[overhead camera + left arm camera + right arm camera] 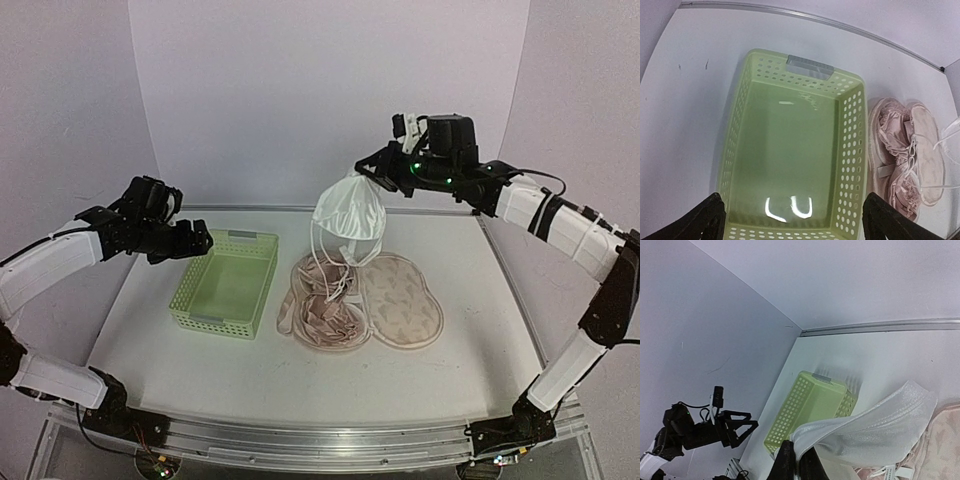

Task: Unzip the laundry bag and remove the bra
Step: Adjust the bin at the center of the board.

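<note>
The white bra is gripped aloft by the right jaws above the opened laundry bag, while the left jaws are spread over the green lattice basket.

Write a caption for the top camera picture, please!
Right gripper holds the white bra up over the open laundry bag; left gripper hovers open by the green basket.
</note>
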`<move>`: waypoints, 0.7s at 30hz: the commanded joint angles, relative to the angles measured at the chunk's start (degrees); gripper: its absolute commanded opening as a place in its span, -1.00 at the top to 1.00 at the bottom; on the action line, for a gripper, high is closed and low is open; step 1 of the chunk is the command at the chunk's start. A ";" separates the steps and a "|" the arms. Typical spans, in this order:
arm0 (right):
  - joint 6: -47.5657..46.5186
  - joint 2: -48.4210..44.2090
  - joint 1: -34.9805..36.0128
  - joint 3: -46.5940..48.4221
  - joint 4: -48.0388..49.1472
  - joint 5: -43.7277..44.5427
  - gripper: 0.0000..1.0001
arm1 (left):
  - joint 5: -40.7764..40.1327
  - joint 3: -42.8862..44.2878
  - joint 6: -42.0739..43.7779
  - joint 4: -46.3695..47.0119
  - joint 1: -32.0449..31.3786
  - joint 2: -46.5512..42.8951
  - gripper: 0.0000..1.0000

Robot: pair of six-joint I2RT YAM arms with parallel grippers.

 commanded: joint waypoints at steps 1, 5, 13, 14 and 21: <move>0.14 -2.93 0.13 6.54 0.93 -1.33 1.00 | 1.33 -0.82 -1.14 -0.58 2.10 1.02 -0.91; 0.28 -2.36 0.82 11.03 0.46 -2.07 1.00 | 2.23 -1.80 -2.01 -0.15 4.06 3.04 -0.91; 0.42 0.01 3.07 20.70 0.29 -2.13 1.00 | 4.14 -5.09 -3.22 3.32 5.50 7.00 -0.90; 0.52 0.58 3.50 22.08 0.36 -2.34 1.00 | 4.16 -5.30 -3.22 3.78 5.50 7.59 -0.90; 1.97 6.02 6.65 32.37 1.11 -3.31 1.00 | 3.51 -5.37 -2.97 5.02 5.59 11.58 -0.86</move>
